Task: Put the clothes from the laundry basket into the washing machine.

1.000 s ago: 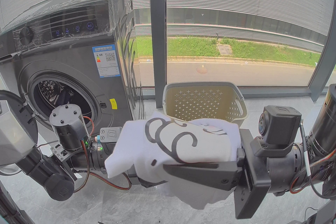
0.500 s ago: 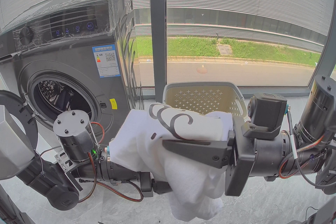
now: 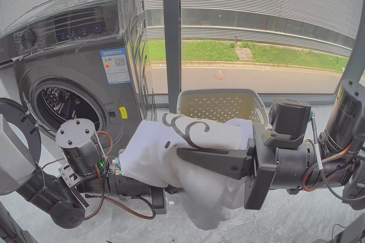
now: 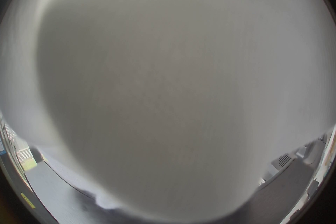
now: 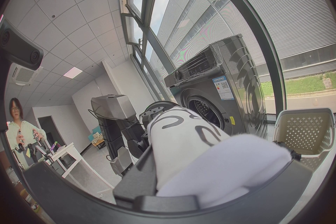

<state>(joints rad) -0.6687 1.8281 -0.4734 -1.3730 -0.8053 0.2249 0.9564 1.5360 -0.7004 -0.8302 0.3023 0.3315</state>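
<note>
A white garment with black swirls (image 3: pixel 190 149) hangs in the air in front of the laundry basket (image 3: pixel 222 105), to the right of the washing machine (image 3: pixel 76 65). My right gripper (image 3: pixel 182 158) is shut on it, one dark finger (image 3: pixel 213 162) lying across the cloth. In the right wrist view the garment (image 5: pixel 196 151) bulges between the fingers. My left arm (image 3: pixel 125 185) runs under the garment, and its gripper end is hidden by the cloth. White fabric (image 4: pixel 168 88) covers the left wrist view. The drum opening (image 3: pixel 64 103) is open.
The round door (image 3: pixel 15 141) of the machine stands swung out at the far left. The beige basket stands against the window wall, and the part of its inside that shows is bare. Grey tiled floor (image 3: pixel 296 217) lies below both arms. A window post (image 3: pixel 171 27) rises behind.
My right gripper has shifted left with the garment. The left arm has turned and slid deeper under the cloth.
</note>
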